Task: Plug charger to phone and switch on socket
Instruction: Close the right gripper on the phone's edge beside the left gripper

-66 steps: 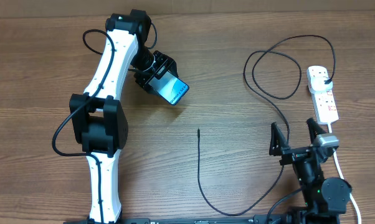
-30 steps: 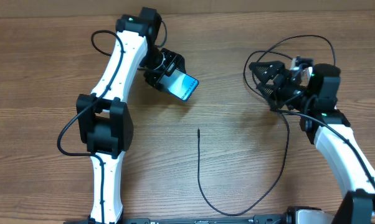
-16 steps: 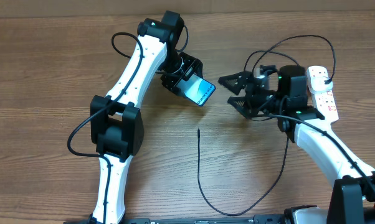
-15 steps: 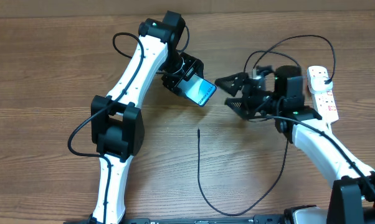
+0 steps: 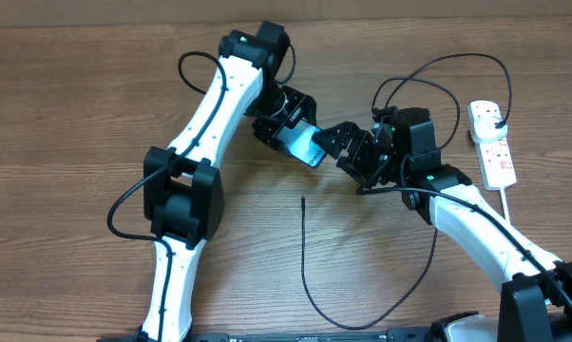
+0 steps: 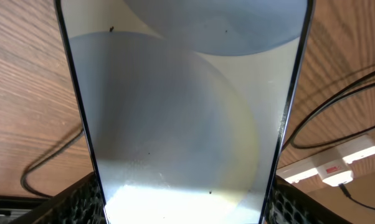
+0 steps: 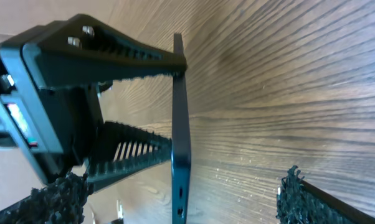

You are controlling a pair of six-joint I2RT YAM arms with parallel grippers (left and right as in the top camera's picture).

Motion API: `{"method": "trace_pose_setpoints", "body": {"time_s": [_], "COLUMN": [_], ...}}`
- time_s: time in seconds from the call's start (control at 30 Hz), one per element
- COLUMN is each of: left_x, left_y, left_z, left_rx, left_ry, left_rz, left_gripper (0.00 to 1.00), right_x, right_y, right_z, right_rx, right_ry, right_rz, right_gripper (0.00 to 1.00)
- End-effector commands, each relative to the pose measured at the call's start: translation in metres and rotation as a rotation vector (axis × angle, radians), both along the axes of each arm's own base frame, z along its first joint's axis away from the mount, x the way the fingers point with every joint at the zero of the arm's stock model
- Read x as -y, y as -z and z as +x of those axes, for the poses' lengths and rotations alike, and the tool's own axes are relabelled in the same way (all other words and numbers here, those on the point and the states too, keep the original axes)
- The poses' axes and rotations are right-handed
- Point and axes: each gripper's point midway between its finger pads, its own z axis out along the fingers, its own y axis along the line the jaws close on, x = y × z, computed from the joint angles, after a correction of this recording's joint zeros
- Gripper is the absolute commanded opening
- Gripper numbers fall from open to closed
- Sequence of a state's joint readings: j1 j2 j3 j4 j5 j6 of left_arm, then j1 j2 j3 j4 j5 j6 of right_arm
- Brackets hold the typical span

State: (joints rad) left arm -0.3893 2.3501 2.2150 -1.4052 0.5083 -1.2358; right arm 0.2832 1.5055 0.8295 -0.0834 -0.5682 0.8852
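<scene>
At table (image 5: 58,114): 1 phone (image 5: 303,144) clamped in left fingers (image 6: 81,199); right fingers (image 7: 296,196) wide; 1 charger (image 5: 303,256); 1 socket (image 5: 492,142)

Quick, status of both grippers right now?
Left gripper: jaws shut on the phone.
Right gripper: jaws open, with the phone's edge between them but not gripped.

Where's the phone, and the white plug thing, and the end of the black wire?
phone (image 6: 181,118), left wrist view, middle of its screen.
power strip (image 5: 492,144), overhead view, middle of its white body.
charger cable tip (image 5: 302,200), overhead view, the loose end lying on the table.
</scene>
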Motion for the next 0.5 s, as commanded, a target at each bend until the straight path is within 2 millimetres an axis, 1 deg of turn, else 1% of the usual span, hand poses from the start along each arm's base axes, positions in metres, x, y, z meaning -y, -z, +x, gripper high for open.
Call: {"method": "trace_pose_setpoints", "body": {"time_s": [0.0, 0.23, 0.47], "left_x": [0.018, 0.029, 0.035], "left_y": [-0.012, -0.013, -0.013], "left_z": [-0.004, -0.01, -0.013], "left_rx": [-0.01, -0.014, -0.03], "left_ry": [-0.022, -0.013, -0.031], "left_rz": [-0.032, -0.032, -0.037], "left_gripper": [0.04, 0.04, 0.04], "right_x": [0.001, 0.002, 0.003], "right_y": [-0.004, 0.001, 0.002], "right_z": [0.006, 0.002, 0.001], "right_rx": [0.047, 0.029, 0.023], "right_ry": [0.001, -0.007, -0.007], "right_rz": [-0.033, -0.047, -0.048], "right_gripper": [1.0, 1.0, 0.84]}}
